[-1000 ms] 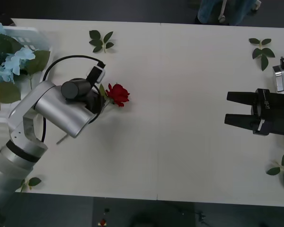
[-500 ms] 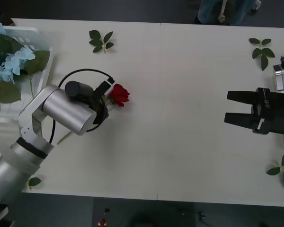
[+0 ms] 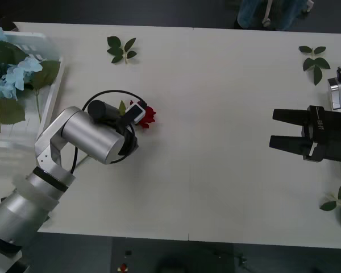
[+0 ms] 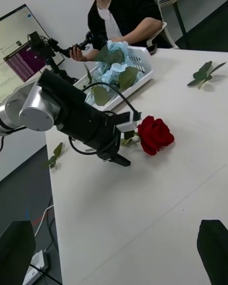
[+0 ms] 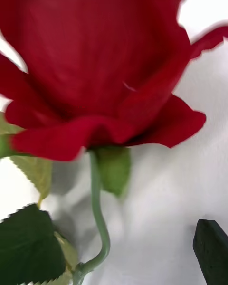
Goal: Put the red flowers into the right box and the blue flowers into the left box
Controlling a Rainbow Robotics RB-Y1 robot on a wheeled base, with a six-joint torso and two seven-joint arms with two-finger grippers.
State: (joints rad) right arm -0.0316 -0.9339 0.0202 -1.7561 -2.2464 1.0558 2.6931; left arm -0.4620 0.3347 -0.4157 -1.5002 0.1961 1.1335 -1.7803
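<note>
Front view: left gripper (image 3: 137, 122) is hanging low over the table (image 3: 216, 114) at a red rose (image 3: 147, 115), mid-left, arm body covering most of the stem. Left wrist view is showing the bloom (image 5: 90, 61) filling the frame, green stem (image 5: 99, 218) curving below, one black fingertip (image 5: 211, 249) at the corner beside it — fingers seem spread wide, not gripping, though the second finger isn't visible so hard to be sure. Right wrist view: rose (image 4: 154, 134) is lying on the table just off the left gripper's (image 4: 118, 157) tip. Blue flowers (image 3: 14, 74) are sitting in the left box (image 3: 37, 40) at far left. Right gripper (image 3: 273, 129) is hovering at the right side, fingers wide apart, empty. Loose leaf sprigs (image 3: 122, 49) are lying around the table.
</note>
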